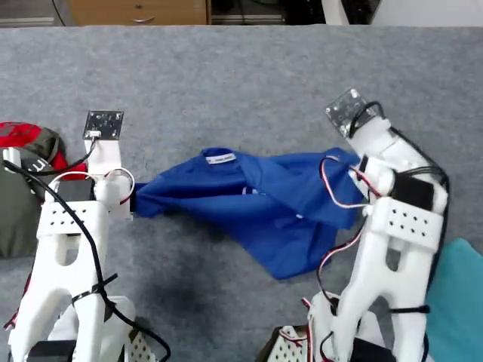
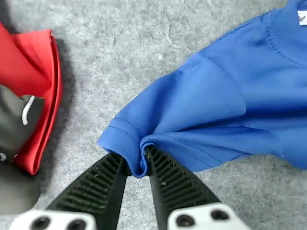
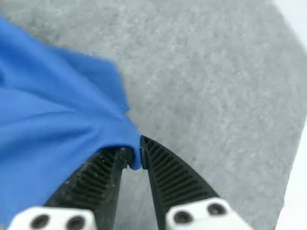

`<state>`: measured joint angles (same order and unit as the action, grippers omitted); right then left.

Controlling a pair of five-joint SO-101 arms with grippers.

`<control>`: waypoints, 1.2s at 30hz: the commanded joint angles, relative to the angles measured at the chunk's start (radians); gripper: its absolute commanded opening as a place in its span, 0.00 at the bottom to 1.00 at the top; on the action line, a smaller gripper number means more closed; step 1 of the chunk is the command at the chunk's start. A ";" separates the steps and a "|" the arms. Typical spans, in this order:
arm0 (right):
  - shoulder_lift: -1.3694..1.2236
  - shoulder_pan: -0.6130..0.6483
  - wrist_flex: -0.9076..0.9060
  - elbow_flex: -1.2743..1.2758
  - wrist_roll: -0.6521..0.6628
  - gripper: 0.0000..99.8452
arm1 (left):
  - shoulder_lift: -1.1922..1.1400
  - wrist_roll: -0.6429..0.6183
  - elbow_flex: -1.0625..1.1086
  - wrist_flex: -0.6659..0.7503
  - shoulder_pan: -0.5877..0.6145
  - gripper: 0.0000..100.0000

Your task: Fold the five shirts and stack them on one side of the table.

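A shirt (image 1: 256, 204) lies mid-surface (image 1: 241, 83) between the arms, its left end in the left tool (image 2: 137, 160) and its right end in the right tool (image 3: 134, 155). A pile of clothes (image 1: 23, 188) sits at the left edge, and a cloth (image 1: 460, 286) at the right.

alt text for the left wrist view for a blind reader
The left gripper is shut on a sleeve hem of the blue shirt, over the grey table. A red shirt and a dark garment lie nearby.

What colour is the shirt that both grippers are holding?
The shirt is blue; the high view shows it best.
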<state>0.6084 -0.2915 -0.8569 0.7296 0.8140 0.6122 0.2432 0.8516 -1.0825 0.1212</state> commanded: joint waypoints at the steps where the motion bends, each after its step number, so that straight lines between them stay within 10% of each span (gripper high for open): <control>1: -0.050 0.018 0.196 0.019 -0.077 0.00 | 0.008 0.008 -0.006 0.020 -0.008 0.02; 7: -0.280 0.013 0.397 -0.064 -0.181 0.01 | 0.016 0.002 -0.015 0.129 -0.017 0.02; 18: -0.452 0.018 -0.044 -0.374 -0.121 0.24 | 0.016 0.000 -0.163 -0.049 -0.008 0.17; 36: -0.949 0.572 -0.660 -1.256 -0.304 0.29 | 0.016 -0.049 -0.476 -0.307 0.244 0.25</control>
<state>-0.2018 0.2010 -1.4645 -0.3537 0.5271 0.6137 0.1972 0.4204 -1.3802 0.3023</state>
